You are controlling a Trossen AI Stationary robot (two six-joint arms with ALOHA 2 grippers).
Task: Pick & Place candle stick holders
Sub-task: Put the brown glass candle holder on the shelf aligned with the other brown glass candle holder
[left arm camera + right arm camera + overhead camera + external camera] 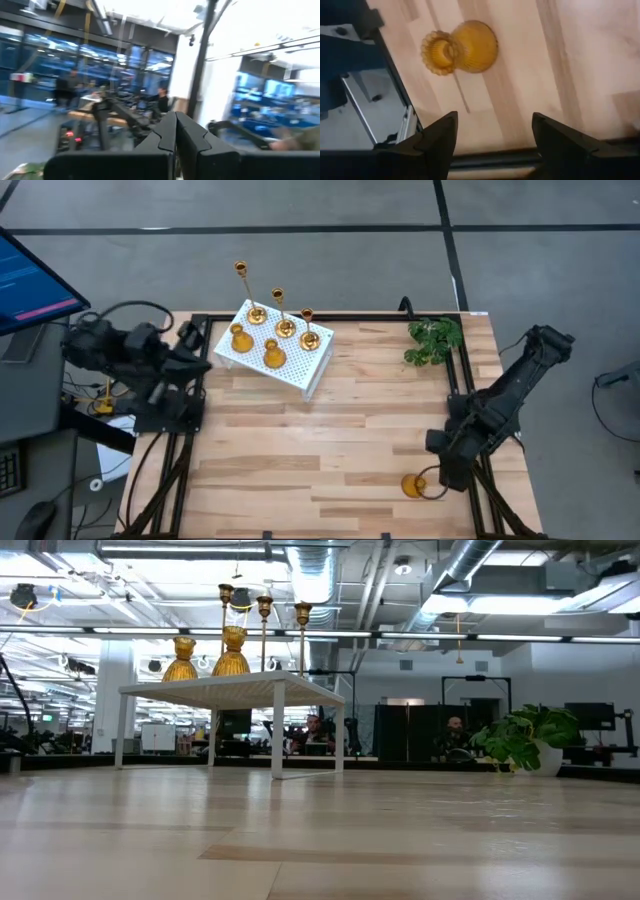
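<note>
A white perforated stand [283, 352] at the table's far left carries three tall thin-stemmed gold candle stick holders [285, 327] and two short bell-shaped ones [238, 338]; the low view shows the same stand [235, 688]. Another bell-shaped holder [412, 485] stands on the wood near the table's near right corner, seen again in the right wrist view [465, 46]. My right gripper [492, 135] hangs open just above and beside this holder, pointing steeply down, with nothing between its fingers. My left gripper [176, 135] is shut and raised at the table's left edge [190, 340], pointing up into the room.
A green leafy plant [434, 340] sits at the far right corner, also visible in the low view [525, 735]. The table's black frame rail [395, 80] runs close beside the lone holder. Bare wood [320, 440] lies between the stand and the right gripper. A monitor [30, 280] stands off the table's left.
</note>
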